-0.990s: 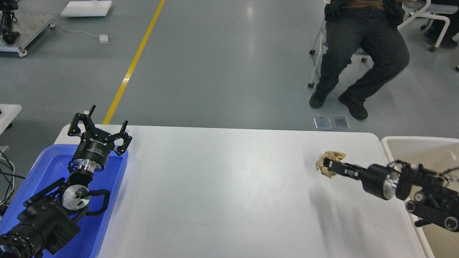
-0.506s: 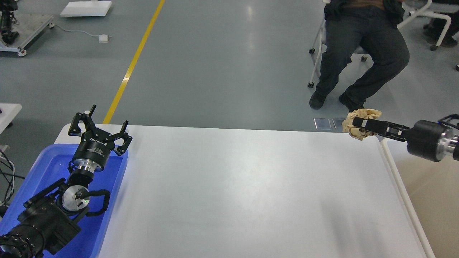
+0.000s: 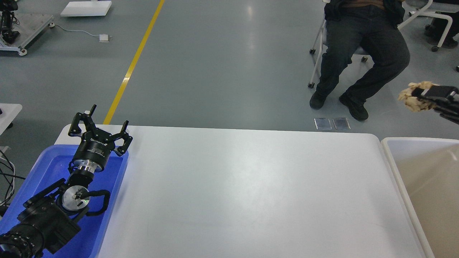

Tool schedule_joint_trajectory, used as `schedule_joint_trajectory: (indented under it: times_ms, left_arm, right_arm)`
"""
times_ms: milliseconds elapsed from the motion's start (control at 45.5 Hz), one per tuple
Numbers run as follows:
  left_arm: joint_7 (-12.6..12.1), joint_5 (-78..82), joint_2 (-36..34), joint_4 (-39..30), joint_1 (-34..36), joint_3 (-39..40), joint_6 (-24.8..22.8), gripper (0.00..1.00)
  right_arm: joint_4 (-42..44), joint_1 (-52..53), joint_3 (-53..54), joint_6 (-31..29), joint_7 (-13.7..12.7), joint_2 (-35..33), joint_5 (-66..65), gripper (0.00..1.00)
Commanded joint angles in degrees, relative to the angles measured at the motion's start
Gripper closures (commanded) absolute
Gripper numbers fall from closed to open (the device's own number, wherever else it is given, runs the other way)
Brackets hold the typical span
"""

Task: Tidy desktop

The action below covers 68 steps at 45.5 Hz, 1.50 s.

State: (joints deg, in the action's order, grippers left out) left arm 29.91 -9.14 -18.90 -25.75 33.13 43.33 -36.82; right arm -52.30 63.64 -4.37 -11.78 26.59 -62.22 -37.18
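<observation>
- Left pincer (image 3: 99, 126) over far end of blue tray (image 3: 46, 168), fingers spread wide, holding nothing; best left parked there.
- White surface (image 3: 251, 186) bare between tray and bin, filling middle of view.
- Off-white bin (image 3: 423, 179) just beside right edge of surface; near part cut off, inside only partly seen.
- Right pincer (image 3: 417, 96) high above bin's far end, closed on crumpled beige paper (image 3: 412, 100); advisable to lower over bin's middle before opening, so that paper drops inside.
- Right arm mostly out of frame; exact grip hard to make out.
</observation>
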Motion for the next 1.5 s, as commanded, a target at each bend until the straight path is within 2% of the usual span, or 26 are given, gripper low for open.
schedule_joint_trajectory:
  times_ms: [0,110,264,396,462,594,704,968,1452,1474]
  left_arm:
    - [0.0,0.0,0.0,0.0,0.0,0.0,0.0,0.0]
    - [0.0,0.0,0.0,0.0,0.0,0.0,0.0,0.0]
    - [0.0,0.0,0.0,0.0,0.0,0.0,0.0,0.0]
    - [0.0,0.0,0.0,0.0,0.0,0.0,0.1,0.0]
    - [0.1,0.0,0.0,0.0,0.0,0.0,0.1,0.0]
    - [0.1,0.0,0.0,0.0,0.0,0.0,0.1,0.0]
    - [0.1,0.0,0.0,0.0,0.0,0.0,0.1,0.0]
    - [0.1,-0.1,0.0,0.0,0.0,-0.1,0.2,0.0]
    - [0.1,-0.1,0.0,0.0,0.0,-0.1,0.2,0.0]
    - [0.1,-0.1,0.0,0.0,0.0,-0.1,0.2,0.0]
  right_arm:
    - [20.1,-9.4,0.1,-3.4,-3.6,6.9,19.1,1.0]
    - [26.1,-14.3,1.0,-4.0,-9.0,11.0,31.4,1.0]
    - [34.4,-17.2,1.5,-2.5,-21.4,17.7,52.3,1.0]
    - [43.6,-19.0,3.1,3.2,-30.4,25.3,61.3,1.0]
    - [45.4,-19.7,6.8,6.2,-33.1,27.6,62.0,1.0]
    - [45.5,-21.3,13.4,14.9,-34.2,30.6,61.7,1.0]
    - [45.5,-21.9,14.7,18.6,-34.8,33.6,62.0,1.0]
    - [46.2,-25.7,17.5,18.6,-34.2,35.8,61.9,1.0]
    - [48.3,-28.8,18.0,18.5,-33.3,35.9,61.9,1.0]
    - [48.4,-28.8,18.0,18.5,-33.3,35.9,61.9,0.95]
